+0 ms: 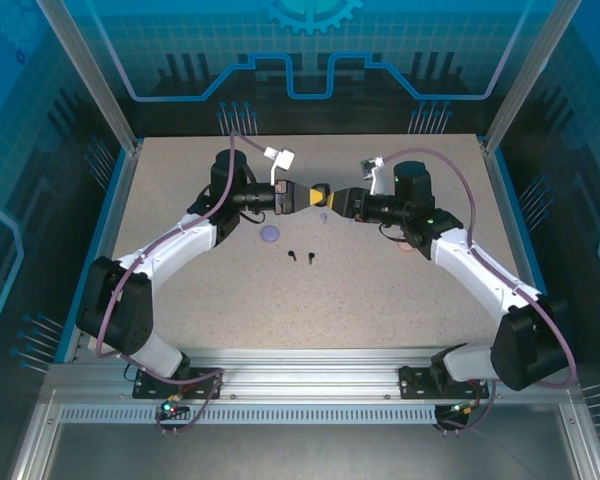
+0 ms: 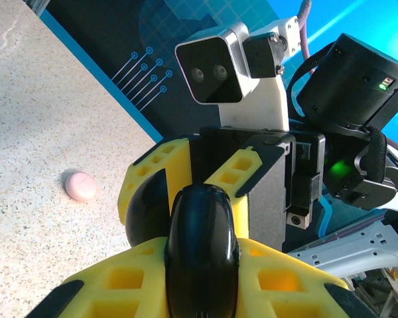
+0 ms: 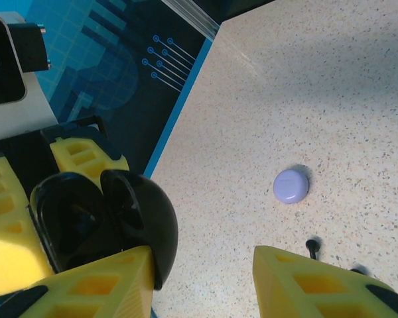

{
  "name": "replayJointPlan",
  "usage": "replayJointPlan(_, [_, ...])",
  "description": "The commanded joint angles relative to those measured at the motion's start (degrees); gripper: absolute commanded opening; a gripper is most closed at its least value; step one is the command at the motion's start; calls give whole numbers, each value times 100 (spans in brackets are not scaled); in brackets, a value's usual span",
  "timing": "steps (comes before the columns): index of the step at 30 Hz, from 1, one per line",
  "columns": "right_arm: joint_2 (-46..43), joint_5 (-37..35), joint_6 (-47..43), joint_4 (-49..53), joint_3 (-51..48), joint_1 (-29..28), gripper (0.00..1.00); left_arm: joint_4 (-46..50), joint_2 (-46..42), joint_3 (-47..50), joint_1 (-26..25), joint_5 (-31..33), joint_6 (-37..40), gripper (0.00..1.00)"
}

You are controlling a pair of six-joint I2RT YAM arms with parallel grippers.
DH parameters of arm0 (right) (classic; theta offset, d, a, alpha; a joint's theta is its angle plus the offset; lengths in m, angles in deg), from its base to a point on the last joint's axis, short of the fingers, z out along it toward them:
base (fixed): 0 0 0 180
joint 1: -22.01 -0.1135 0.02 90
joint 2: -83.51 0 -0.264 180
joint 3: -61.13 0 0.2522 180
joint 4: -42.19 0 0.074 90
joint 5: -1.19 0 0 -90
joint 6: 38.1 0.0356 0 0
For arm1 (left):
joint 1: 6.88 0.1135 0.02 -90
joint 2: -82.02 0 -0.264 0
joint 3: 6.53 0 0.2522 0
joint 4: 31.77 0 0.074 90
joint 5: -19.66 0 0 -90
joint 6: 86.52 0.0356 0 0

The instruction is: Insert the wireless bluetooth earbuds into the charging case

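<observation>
Over the middle of the desk point(image 1: 380, 300), the left gripper point(image 1: 306, 195) is pinching an open black charging case point(image 3: 103, 215) while the right gripper point(image 3: 202, 262), fingers spread, is facing it. A lavender case point(image 3: 291, 185) and two black earbuds point(image 1: 292, 254) are lying just below, toward the near edge.

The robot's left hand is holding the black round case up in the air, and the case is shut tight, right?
Not quite. The left hand does hold the black round case up in the air, but the case is open, not shut tight. The right wrist view shows its two hollow halves spread apart like a clamshell.
</observation>
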Motion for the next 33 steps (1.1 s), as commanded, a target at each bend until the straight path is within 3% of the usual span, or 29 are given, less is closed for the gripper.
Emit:
replayJointPlan(1, [139, 58, -36, -161, 194, -59, 43, -189, -68, -195, -68, -211, -27, 0])
replayJointPlan(7, [235, 126, -37, -195, 222, -65, 36, -212, -27, -203, -89, -202, -41, 0])
replayJointPlan(10, [280, 252, -52, -277, 227, -65, 26, -197, 3, -243, -105, -209, -52, 0])
replayJointPlan(15, [284, 410, -139, -318, 275, -72, 1, -144, 46, -248, -110, -181, -47, 0])
replayJointPlan(17, [281, 410, -200, -230, 329, -74, 0, -134, 75, -227, -106, -133, -55, 3])
replayJointPlan(21, [264, 282, -338, 39, 444, -68, 0, -89, 108, -186, -109, -27, -32, 24])
replayJointPlan(25, [301, -103, -648, 712, 726, -57, 0, 233, 93, -253, -100, 215, 212, 61])
replayJointPlan(30, [519, -648, -1488, 1806, 1267, 72, 0, 1173, 45, -615, 58, 259, 904, 84])
replayJointPlan(33, [758, -934, -2200, 2480, 1694, 162, 0, 2179, 116, -1071, 217, 146, 1572, 90])
